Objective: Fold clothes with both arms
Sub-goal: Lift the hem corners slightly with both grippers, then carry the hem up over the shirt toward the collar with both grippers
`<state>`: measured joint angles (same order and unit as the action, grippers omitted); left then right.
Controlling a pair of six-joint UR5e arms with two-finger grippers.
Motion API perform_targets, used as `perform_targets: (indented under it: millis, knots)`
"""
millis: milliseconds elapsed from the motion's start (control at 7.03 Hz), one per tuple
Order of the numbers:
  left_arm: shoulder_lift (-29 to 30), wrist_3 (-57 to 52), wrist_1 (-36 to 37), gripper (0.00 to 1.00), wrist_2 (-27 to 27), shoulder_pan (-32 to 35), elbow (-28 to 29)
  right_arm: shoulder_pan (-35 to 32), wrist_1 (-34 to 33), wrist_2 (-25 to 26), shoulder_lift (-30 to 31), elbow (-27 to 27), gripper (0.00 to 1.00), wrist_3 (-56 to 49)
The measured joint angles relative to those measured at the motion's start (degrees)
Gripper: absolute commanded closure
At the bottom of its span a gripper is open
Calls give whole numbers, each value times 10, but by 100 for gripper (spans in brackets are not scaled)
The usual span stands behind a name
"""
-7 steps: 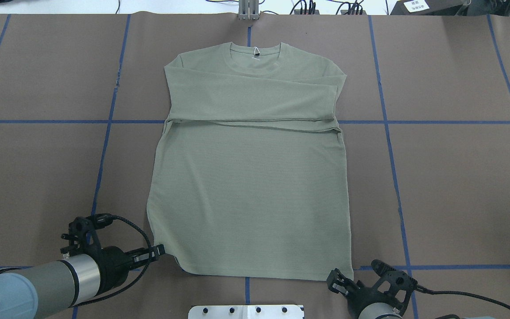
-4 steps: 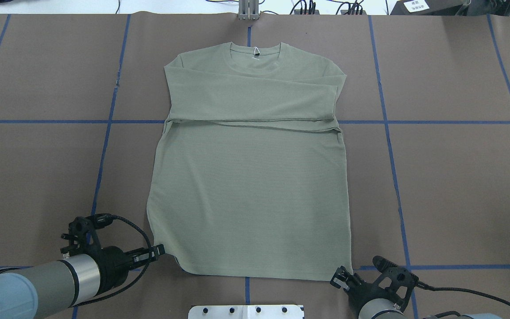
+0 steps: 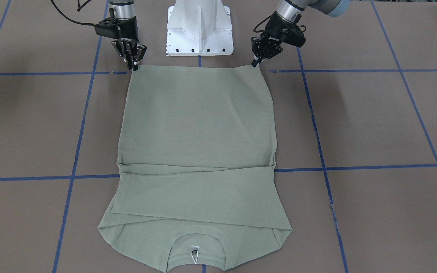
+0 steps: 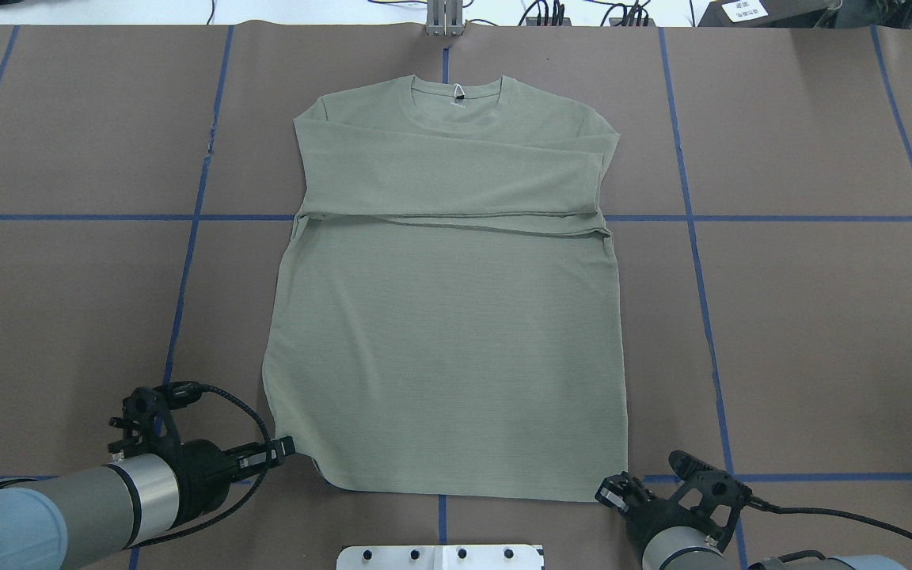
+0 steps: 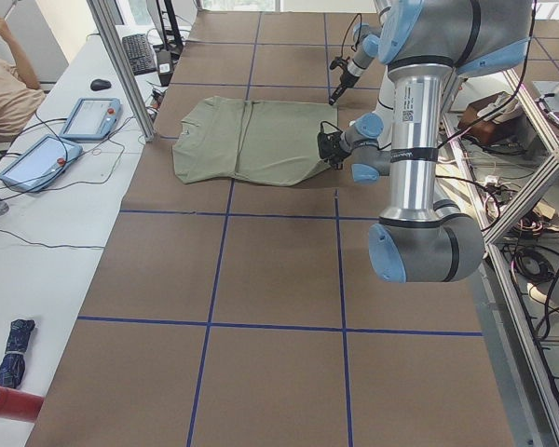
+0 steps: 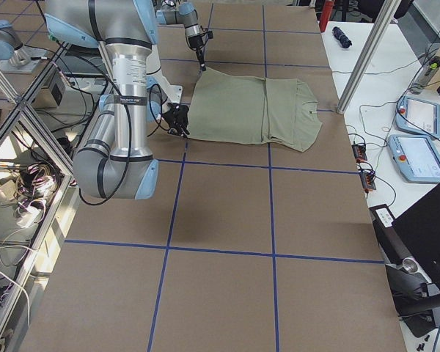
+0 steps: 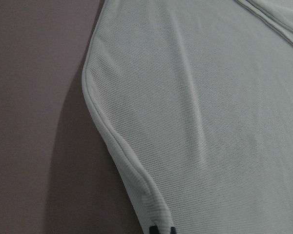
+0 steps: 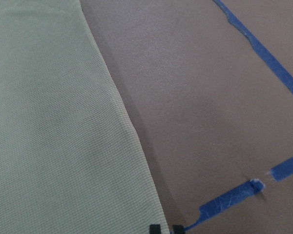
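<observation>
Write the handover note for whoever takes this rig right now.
Left pincer: shut on the shirt at its near corner on the robot's left; the wrist view shows the hem running into its tips.
Right pincer: tips at the other near corner; grip not clear.
Shirt: flat on the table but for the corner held up in the left pincer, collar away from the robot.
Done: both sleeves folded across the chest.
Left: confirm the right grip, then probably carry the hem up to the collar.
</observation>
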<state>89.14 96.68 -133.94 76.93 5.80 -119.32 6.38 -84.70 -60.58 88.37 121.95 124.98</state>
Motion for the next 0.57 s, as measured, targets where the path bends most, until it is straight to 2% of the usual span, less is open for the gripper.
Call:
perform_targets:
  millis: [427, 569]
  knots:
    - [-1, 0, 0, 100, -1, 0, -6, 1, -4, 0, 0, 6, 100, 1]
    - [-3, 0, 2, 100, 2, 0, -19, 1, -26, -2, 0, 33, 100, 0]
